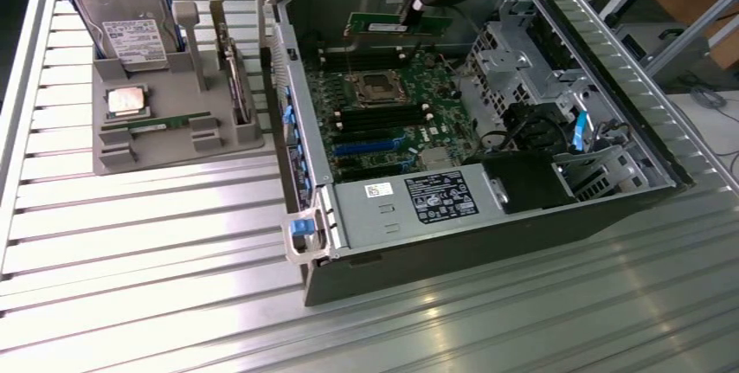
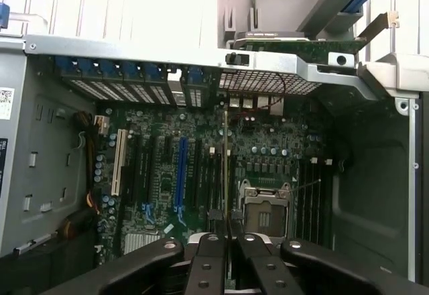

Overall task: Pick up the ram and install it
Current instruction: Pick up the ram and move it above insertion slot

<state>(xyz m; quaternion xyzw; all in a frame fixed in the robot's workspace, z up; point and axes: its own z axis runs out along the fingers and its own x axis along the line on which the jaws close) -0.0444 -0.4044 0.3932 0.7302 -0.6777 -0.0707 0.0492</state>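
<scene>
The gripper [image 1: 408, 9] is clamped on the ram [image 1: 393, 25], holding it by its top edge in the air inside the open case. It hangs above the board [image 1: 387, 144] near the CPU socket [image 1: 379, 87], and seems short of the black slots [image 1: 372, 118]. In the wrist view the ram [image 2: 225, 167] runs edge-on out from between the fingers [image 2: 208, 261]. The hold looks narrow, so the stick may pivot. Lowered skewed or off a slot, it could jam, strike the open socket, or bend against the slot clips. A second stick [image 1: 162, 122] lies on the tray [image 1: 185, 87].
</scene>
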